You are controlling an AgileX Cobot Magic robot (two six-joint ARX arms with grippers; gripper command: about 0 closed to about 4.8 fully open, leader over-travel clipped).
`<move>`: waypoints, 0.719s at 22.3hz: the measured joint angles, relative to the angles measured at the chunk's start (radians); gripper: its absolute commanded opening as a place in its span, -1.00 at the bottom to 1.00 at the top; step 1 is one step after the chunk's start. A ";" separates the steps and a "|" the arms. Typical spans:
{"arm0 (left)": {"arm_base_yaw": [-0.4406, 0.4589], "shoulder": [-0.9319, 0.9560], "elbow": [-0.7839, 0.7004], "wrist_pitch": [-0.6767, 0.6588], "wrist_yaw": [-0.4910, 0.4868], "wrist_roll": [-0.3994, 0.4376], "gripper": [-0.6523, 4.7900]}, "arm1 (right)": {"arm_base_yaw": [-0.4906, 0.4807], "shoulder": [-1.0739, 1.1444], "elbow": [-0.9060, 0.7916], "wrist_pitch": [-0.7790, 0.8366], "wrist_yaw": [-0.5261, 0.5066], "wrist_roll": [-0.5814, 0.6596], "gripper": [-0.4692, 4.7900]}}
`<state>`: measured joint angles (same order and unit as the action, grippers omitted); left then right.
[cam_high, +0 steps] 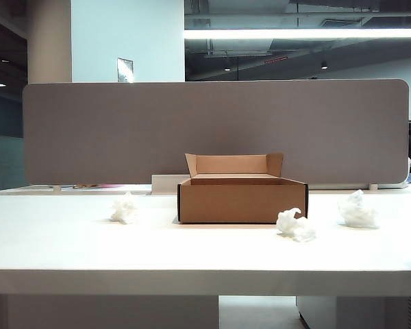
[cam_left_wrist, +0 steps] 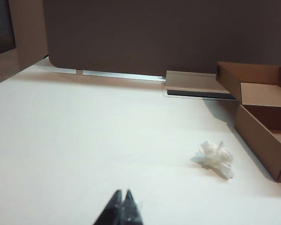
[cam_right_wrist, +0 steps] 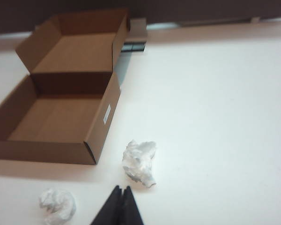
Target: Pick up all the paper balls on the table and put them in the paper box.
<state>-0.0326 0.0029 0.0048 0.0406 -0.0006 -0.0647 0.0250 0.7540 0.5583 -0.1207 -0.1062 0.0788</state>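
Three paper balls (cam_high: 125,208) (cam_high: 294,225) (cam_high: 357,210) seen on white table (cam_high: 192,250), around open paper box (cam_high: 241,199). Left gripper (cam_left_wrist: 122,196) pressed together, empty. Right gripper (cam_right_wrist: 121,190) pressed together, held near middle ball.

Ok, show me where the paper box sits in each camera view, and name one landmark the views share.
Exterior view: the paper box stands mid-table, lid flap upright, in front of the grey divider.
Left wrist view: paper box at the picture's right edge, partly cut off, one paper ball beside it.
Right wrist view: paper box open and empty, two paper balls near it.
Shared landmark: the divider's lower edge behind the box.
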 measured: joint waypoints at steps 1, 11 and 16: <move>0.000 0.000 0.000 0.000 0.000 0.000 -0.78 | 0.000 0.092 0.046 0.000 -0.005 -0.026 -0.83; 0.000 0.000 0.000 -0.007 0.000 0.000 -0.78 | 0.000 0.478 0.290 -0.093 -0.079 -0.074 -0.56; 0.000 0.000 0.000 -0.008 0.000 0.000 -0.78 | 0.001 0.646 0.423 -0.177 -0.097 -0.126 0.05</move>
<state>-0.0326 0.0029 0.0051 0.0326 -0.0002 -0.0650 0.0261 1.3998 0.9817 -0.2977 -0.2035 -0.0471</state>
